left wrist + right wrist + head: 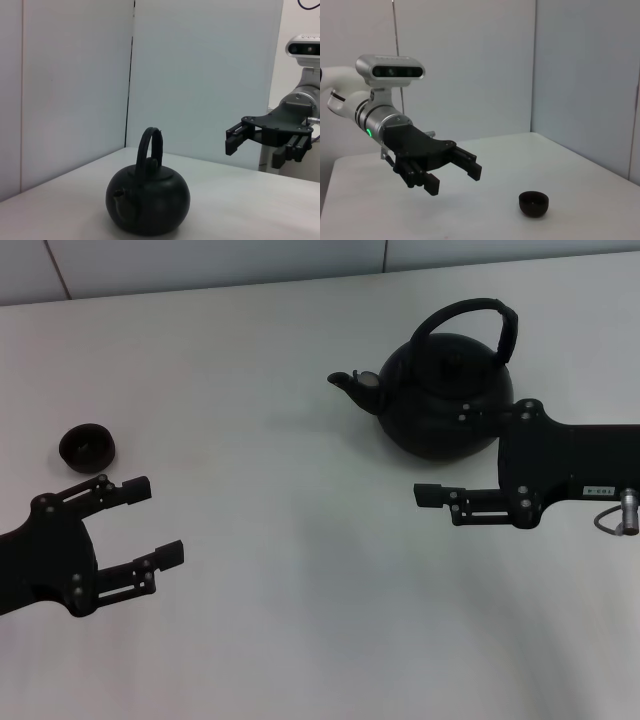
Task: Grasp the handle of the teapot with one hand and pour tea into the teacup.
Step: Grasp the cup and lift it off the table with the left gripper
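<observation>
The teapot (445, 395) sits in the upper right of the head view, round and glossy black, resting on the white bench (300, 570); its short spout points toward the frame's left, and the handle (470, 322) arches over the lid, thicker on its right side; nothing is touching the handle. Just below and to the right of the pot hangs the right gripper (432, 496), jaws spread, one finger (436, 495) reaching left past the pot's lower edge, the other in front of the pot's body in that view; the left wrist view shows both fingers apart, above the bench and clear of the pot. The teacup (87, 446) stands far off at the left edge of the frame, small and dark, upright. Just below it, in the lower left, the left gripper (153, 521) hovers with jaws spread wide, holding nothing, near the cup but apart from it.
</observation>
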Available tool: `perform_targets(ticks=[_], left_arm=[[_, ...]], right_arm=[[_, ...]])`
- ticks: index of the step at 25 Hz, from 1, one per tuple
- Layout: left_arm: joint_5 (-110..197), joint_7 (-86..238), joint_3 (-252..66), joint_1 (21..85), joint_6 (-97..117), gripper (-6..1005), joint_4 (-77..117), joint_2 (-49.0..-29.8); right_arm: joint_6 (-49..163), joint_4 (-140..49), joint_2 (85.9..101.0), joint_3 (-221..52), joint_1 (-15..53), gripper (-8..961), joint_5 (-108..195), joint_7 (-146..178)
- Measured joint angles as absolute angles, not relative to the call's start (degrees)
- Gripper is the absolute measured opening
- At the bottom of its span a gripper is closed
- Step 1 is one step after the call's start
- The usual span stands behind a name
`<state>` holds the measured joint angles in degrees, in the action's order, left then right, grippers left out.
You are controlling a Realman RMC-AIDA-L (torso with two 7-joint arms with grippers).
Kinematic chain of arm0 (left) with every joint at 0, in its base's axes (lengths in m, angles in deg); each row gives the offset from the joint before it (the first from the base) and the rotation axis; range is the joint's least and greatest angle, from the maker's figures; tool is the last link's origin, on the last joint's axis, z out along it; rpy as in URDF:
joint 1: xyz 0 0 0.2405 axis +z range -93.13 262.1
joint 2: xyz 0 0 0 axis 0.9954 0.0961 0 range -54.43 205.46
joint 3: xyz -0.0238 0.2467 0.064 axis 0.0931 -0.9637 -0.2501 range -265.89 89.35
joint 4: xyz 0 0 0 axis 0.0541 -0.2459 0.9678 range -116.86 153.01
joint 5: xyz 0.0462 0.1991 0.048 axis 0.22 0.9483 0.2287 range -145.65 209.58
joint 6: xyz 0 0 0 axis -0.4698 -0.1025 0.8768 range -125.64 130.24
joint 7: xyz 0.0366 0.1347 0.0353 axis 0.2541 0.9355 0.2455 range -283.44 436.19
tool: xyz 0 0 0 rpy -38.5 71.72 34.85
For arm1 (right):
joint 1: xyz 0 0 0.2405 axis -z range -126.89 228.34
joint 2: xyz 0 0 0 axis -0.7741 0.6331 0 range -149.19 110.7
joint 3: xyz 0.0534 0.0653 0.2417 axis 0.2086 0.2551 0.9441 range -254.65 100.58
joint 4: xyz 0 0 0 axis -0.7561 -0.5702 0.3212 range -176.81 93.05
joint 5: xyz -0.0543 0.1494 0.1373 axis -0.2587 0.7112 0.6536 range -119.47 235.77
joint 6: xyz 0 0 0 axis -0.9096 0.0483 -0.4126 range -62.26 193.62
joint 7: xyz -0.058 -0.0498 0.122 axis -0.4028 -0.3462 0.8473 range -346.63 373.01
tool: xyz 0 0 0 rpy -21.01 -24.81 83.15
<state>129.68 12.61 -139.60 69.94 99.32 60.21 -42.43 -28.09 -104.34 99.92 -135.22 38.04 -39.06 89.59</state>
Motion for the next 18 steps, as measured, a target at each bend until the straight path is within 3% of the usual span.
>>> perform_targets(ticks=[18], left_arm=[[129.38,12.33,-134.71,68.98,96.43,776,59.78,-42.85]], right_arm=[[-28.10,-104.28,100.03,-135.52,38.04,700,-39.05,90.27]])
